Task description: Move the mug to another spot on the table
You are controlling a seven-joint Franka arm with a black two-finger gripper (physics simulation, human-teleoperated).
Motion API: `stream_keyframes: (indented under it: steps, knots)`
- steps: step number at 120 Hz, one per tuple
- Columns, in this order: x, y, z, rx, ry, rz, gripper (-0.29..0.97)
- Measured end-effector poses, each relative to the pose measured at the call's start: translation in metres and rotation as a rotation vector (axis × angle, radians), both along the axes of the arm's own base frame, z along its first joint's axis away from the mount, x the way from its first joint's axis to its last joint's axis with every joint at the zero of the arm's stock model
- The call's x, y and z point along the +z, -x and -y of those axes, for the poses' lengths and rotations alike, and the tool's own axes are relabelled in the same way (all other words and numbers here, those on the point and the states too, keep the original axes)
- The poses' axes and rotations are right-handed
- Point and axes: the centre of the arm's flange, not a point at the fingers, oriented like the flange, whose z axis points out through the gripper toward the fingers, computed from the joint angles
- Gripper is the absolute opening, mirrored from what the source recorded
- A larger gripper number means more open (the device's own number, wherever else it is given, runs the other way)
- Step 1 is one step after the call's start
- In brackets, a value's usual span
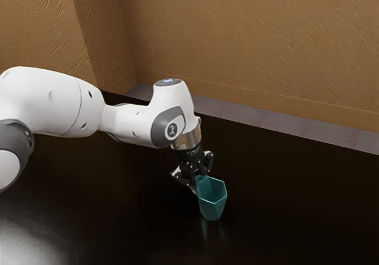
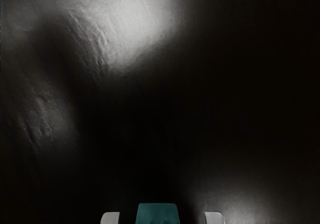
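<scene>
At teal mug [image 1: 213, 200] rim, fingers [image 1: 192, 180] spread, gap either side, dark table [image 1: 296, 217] beneath.

I am extending my white arm [image 1: 65, 108] from the exterior view's left toward its right, with the forearm running nearly level. The wrist joint [image 1: 172, 129] is bending so that the hand is pointing downward and slightly toward the exterior view's right, and my black gripper [image 1: 195, 179] is hanging directly beneath it. I am holding the jaws apart: in the wrist view the two pale fingertips [image 2: 110, 217] are showing well separated, one at each side of the hand's centre line.
</scene>
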Motion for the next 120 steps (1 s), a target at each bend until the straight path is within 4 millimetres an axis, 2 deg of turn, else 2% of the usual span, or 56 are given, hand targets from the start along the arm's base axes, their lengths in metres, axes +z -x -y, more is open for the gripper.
stream_keyframes:
  steps: [24, 66, 80, 120]
  knots:
    - [0.013, -0.005, -0.016, 0.035, 0.034, 0.005, 0.04]
    - [0.03, -0.008, -0.072, 0.092, 0.086, -0.008, -0.01]
    - [0.025, -0.006, -0.101, 0.116, 0.097, -0.031, -0.01]
    - [0.019, 0.019, -0.193, 0.157, 0.147, -0.118, 0.0]
